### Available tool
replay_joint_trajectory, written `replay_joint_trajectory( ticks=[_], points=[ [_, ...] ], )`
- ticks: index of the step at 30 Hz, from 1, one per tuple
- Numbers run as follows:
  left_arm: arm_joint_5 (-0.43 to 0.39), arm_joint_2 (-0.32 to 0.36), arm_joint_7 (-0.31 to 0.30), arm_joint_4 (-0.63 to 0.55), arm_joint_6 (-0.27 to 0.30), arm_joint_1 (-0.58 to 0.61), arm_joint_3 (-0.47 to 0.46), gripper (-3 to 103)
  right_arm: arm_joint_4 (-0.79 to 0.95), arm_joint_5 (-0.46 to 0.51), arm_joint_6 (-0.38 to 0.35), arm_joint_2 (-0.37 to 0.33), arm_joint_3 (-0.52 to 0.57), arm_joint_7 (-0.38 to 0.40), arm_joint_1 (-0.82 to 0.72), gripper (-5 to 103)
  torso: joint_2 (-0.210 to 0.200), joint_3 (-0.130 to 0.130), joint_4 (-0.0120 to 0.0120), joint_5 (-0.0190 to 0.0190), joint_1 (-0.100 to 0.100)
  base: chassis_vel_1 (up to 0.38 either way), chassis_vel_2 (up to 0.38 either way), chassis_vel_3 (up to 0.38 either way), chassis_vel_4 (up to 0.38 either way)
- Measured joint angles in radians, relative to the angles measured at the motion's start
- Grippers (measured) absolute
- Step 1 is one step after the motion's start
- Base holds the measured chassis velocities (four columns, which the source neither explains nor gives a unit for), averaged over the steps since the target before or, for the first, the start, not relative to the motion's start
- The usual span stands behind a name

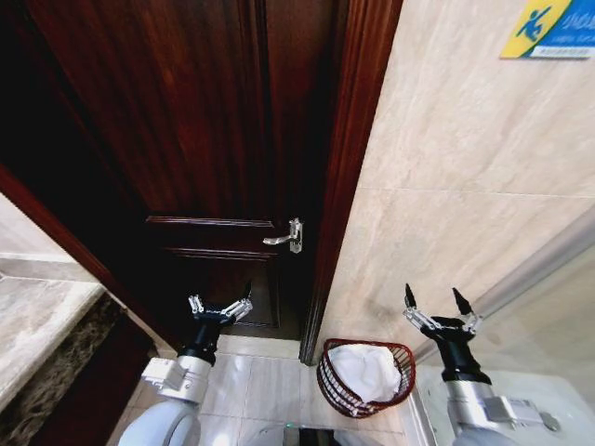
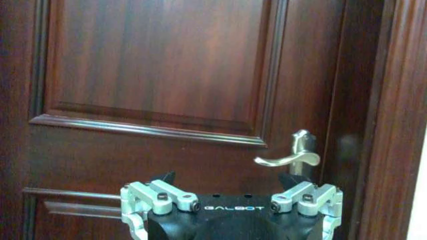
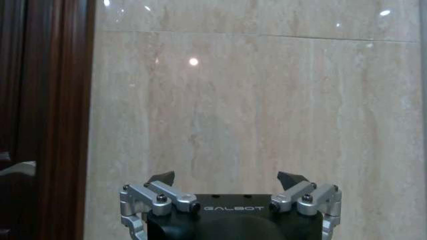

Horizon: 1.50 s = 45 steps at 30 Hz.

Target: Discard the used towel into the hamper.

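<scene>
Hamper (image 1: 364, 376): dark wicker, round | white towel (image 1: 365, 369) inside

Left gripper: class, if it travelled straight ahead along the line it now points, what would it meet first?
Most likely the dark wooden door. The left gripper, fingers open and empty, faces the door's panelling squarely, with the silver lever handle off to one side of its line. Nothing appears in between, though the gap is hard to judge.

Setting reads as a bathroom or washroom: beige polished stone wall tiles (image 1: 465, 167), dark reddish-brown panelled wooden door (image 1: 186, 121) with silver lever handle (image 1: 284, 237), pale glossy floor tiles (image 1: 260, 381), grey marble surface (image 1: 33, 316), round dark wicker hamper (image 1: 327, 379) holding white towel (image 1: 365, 370).
</scene>
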Motion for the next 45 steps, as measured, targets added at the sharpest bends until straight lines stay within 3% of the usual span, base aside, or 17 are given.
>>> replay_joint_trajectory(
  ticks=[45],
  points=[
    [0.0, 0.0, 0.0, 0.0, 0.0, 0.0, 0.0, 100, 0.0, 0.0, 0.0, 0.0, 0.0, 0.0, 0.0, 100, 0.0, 0.0, -0.0001, 0.0005, 0.0, -0.002, -0.037, -0.002, 0.035]
  ],
)
